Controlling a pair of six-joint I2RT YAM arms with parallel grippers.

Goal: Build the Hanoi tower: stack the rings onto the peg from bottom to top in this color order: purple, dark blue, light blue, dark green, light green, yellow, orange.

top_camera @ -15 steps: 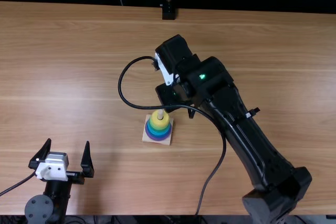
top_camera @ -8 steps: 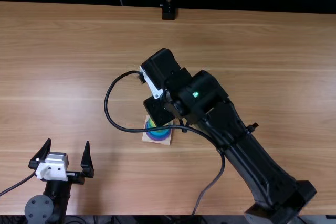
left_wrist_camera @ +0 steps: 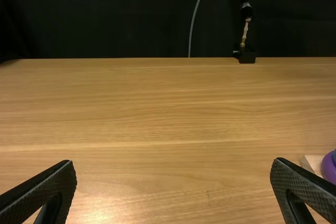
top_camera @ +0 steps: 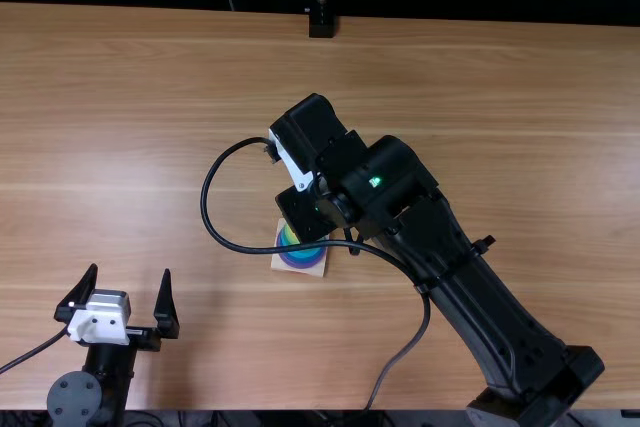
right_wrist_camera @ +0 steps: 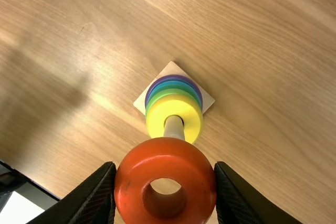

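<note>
the light brown table (top_camera: 520, 137) lies under both end effectors. the right arm (top_camera: 490, 317) reaches across it, slanting inward from its base to its gripper. a black cable (top_camera: 204, 209) loops out past the right gripper (top_camera: 302, 213) on the side facing the left arm, and in the top view it crosses over the stack. the left gripper (top_camera: 130, 270) is well apart from the right one, off to the left and nearer the table's near edge. its fingers are spread wide.

in the right wrist view, the right gripper (right_wrist_camera: 164, 182) is closed around the orange ring (right_wrist_camera: 164, 153), one finger on either side of it. below that gripper is the square wooden base (right_wrist_camera: 207, 100), with the stack on it; seen from the left gripper, the base is to the right, a little farther from the near edge. from the bottom up, the stack shows the purple ring (right_wrist_camera: 200, 97), blue (right_wrist_camera: 173, 83), then green (right_wrist_camera: 170, 93), with the yellow ring (right_wrist_camera: 156, 124) on top. the peg (right_wrist_camera: 174, 128) stands up through the yellow ring, and its upper part passes behind the held ring; whether the two touch, i cannot tell.
</note>
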